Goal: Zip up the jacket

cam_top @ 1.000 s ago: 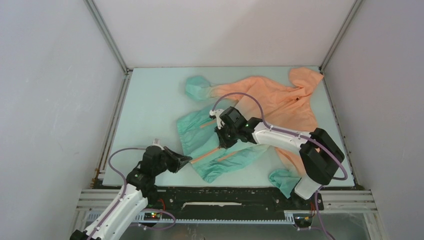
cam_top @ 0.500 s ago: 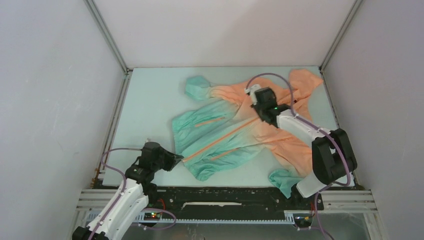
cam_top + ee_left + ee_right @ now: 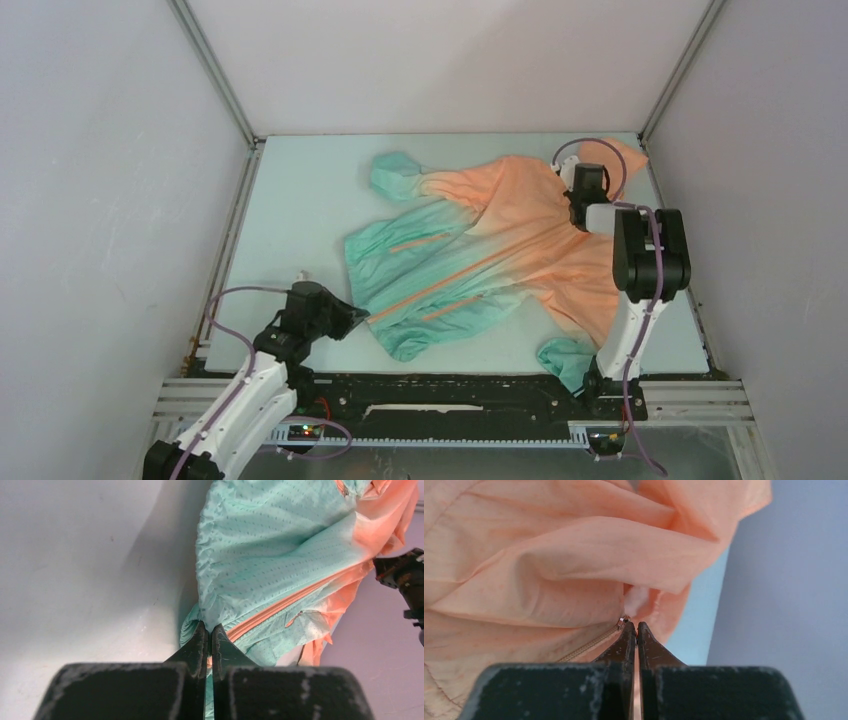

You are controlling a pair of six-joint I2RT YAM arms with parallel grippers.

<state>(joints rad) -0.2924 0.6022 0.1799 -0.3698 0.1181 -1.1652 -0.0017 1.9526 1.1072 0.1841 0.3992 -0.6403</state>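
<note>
The jacket (image 3: 480, 250) lies spread on the table, orange at hood and shoulders, teal at the hem. Its orange front zipper (image 3: 470, 270) runs closed from hem to collar. My left gripper (image 3: 362, 318) is shut on the teal hem corner (image 3: 207, 615), at the zipper's lower end (image 3: 260, 617). My right gripper (image 3: 577, 222) is at the collar by the hood, shut on the zipper pull; in the right wrist view the metal slider (image 3: 623, 622) sits right at the fingertips (image 3: 629, 630) atop the closed zipper teeth (image 3: 589, 646).
The pale table (image 3: 300, 200) is boxed by grey walls on three sides; the right wall (image 3: 760, 200) is close to my right gripper. A teal cuff (image 3: 565, 360) lies near the right arm's base, another cuff (image 3: 392, 172) at the back left.
My right gripper has moved from the hem up along the zipper to the collar, and the front has closed behind it. The jacket has stretched out flat. My left gripper has held the hem.
</note>
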